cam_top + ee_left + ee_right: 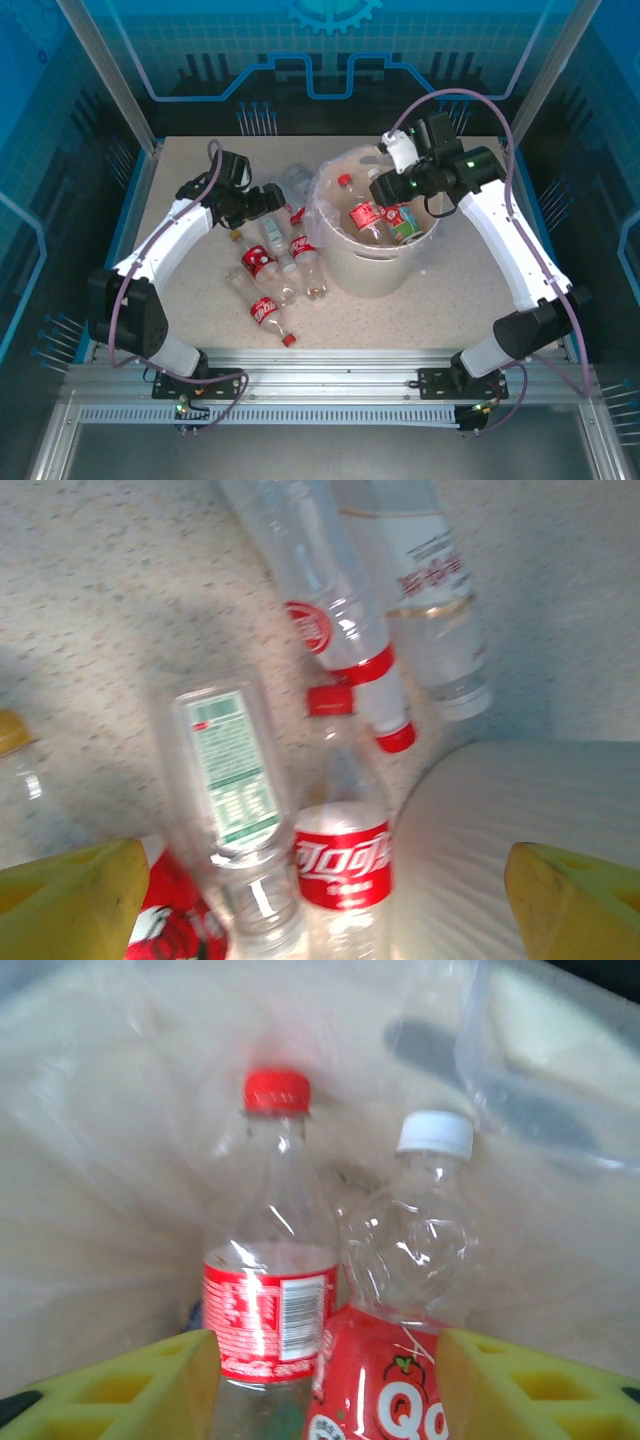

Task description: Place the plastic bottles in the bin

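The bin (372,272) is a cream bucket with a clear bag liner, standing mid-table. Inside lie a red-capped, red-labelled bottle (270,1260) and a white-capped, red-labelled bottle (415,1250), also seen from above (362,214). My right gripper (386,189) hangs over the bin's far side, open (325,1390), with these bottles below and between its yellow fingers (120,1390). Several plastic bottles (258,262) lie on the table left of the bin. My left gripper (270,200) hovers over them, open wide (325,910), above a red-labelled bottle (343,865) and a green-labelled one (232,770).
The bin wall (520,830) stands close on the right of my left gripper. A clear bottle (297,180) lies by the bin's far-left rim. One red-capped bottle (270,314) lies nearest the front. Blue side walls enclose the speckled table (450,300).
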